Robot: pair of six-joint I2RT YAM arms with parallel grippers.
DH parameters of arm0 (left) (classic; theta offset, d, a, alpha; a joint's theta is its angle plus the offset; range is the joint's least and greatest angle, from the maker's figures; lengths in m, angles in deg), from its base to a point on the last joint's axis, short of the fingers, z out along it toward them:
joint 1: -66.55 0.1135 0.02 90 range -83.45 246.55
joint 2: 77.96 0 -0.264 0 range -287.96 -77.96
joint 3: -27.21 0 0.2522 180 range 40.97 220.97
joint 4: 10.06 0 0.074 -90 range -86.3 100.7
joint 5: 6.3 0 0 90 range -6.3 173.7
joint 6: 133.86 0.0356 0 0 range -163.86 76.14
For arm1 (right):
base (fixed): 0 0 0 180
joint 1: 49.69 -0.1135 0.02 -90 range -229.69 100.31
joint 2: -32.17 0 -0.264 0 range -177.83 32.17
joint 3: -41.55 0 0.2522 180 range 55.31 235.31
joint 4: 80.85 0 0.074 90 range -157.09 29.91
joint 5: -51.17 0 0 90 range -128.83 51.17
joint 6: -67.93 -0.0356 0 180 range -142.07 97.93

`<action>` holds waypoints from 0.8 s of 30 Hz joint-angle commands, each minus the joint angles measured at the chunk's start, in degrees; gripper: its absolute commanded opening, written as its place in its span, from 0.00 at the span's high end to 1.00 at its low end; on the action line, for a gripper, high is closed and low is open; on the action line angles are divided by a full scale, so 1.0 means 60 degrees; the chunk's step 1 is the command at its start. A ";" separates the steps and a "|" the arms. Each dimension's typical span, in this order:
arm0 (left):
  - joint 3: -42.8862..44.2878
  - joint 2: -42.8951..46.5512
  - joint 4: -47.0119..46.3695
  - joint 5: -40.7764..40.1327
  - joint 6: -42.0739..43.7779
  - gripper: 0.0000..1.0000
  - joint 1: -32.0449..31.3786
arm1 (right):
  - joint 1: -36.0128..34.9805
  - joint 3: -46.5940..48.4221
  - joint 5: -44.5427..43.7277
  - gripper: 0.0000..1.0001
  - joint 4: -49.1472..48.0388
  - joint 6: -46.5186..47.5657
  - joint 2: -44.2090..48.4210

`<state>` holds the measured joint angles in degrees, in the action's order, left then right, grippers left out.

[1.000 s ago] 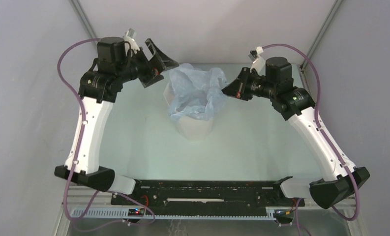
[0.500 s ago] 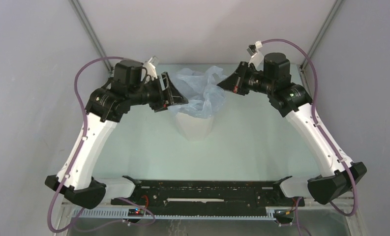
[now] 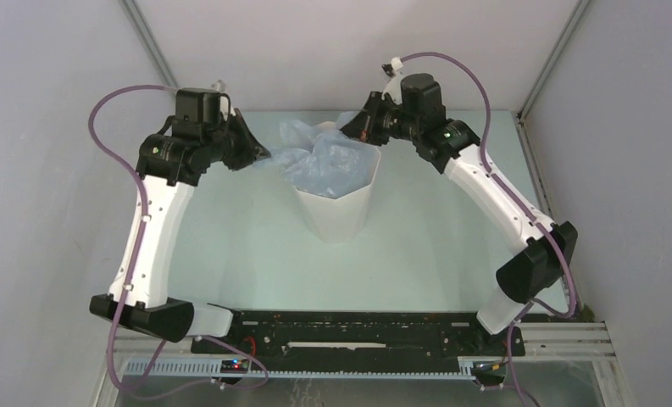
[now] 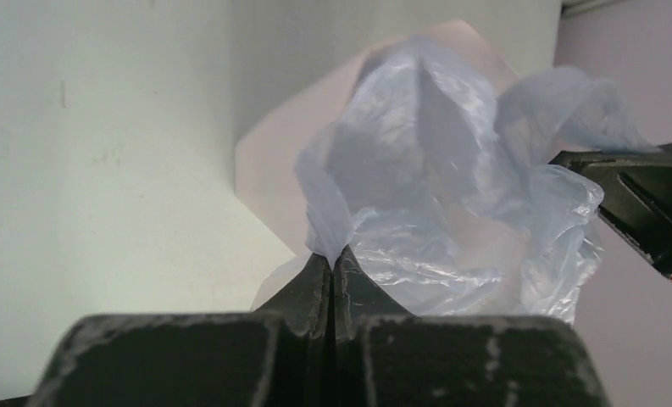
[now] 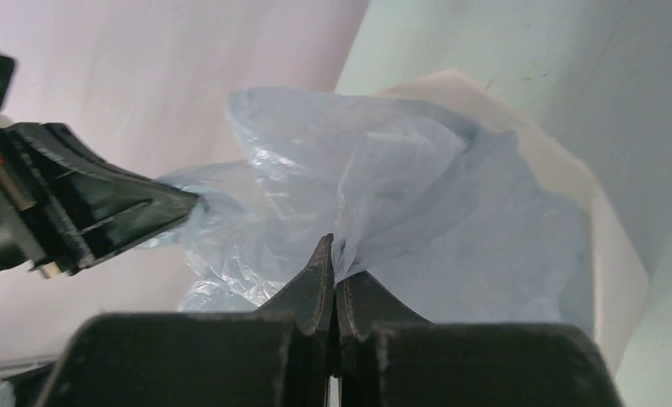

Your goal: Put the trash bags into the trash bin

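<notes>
The pale-blue, crinkly trash bag (image 3: 324, 157) bunches in and above the mouth of the white faceted trash bin (image 3: 336, 212) at the table's middle. My left gripper (image 3: 264, 157) is at the bin's left rim, shut on the bag's left edge. In the left wrist view its tips (image 4: 332, 253) pinch a twisted fold of bag (image 4: 434, 170) over the bin (image 4: 269, 161). My right gripper (image 3: 353, 127) is at the bin's back-right rim. Its tips (image 5: 334, 263) are shut on another fold of the bag (image 5: 400, 186), with the bin's rim (image 5: 612, 246) to the right.
Grey enclosure walls stand close behind and on both sides. The pale green table (image 3: 230, 229) surrounds the bin. The black rail (image 3: 358, 335) with the arm bases runs along the near edge. Both grippers face each other across the bin's mouth.
My left gripper went from wide open to shut on the bag's left edge. The right arm swung left and back with its fold, and the bag now sits lower in the bin.
</notes>
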<state>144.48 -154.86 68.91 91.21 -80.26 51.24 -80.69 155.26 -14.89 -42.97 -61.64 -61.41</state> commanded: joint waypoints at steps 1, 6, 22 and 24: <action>0.0198 -0.0460 -0.0580 -0.0203 0.0341 1.00 0.0160 | -0.0033 0.0361 -0.0623 1.00 0.0168 0.0789 -0.0416; -0.0319 -0.0147 -0.0963 -0.0037 0.0723 1.00 -0.0029 | 0.0171 -0.0130 -0.0654 1.00 0.1259 0.1723 0.0376; -0.1019 0.0876 -0.0372 -0.1935 0.0788 1.00 0.0526 | 0.2237 -0.2630 0.2197 1.00 0.1505 0.0939 0.3241; -0.0852 0.0929 -0.0443 -0.1565 0.0587 0.99 0.0519 | 0.1921 -0.2612 0.2054 1.00 0.1153 0.0320 0.3167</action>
<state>138.16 -150.36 67.40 78.44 -74.80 54.10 -65.50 139.67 -6.04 -31.87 -54.04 -41.83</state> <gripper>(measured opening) 0.010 0.008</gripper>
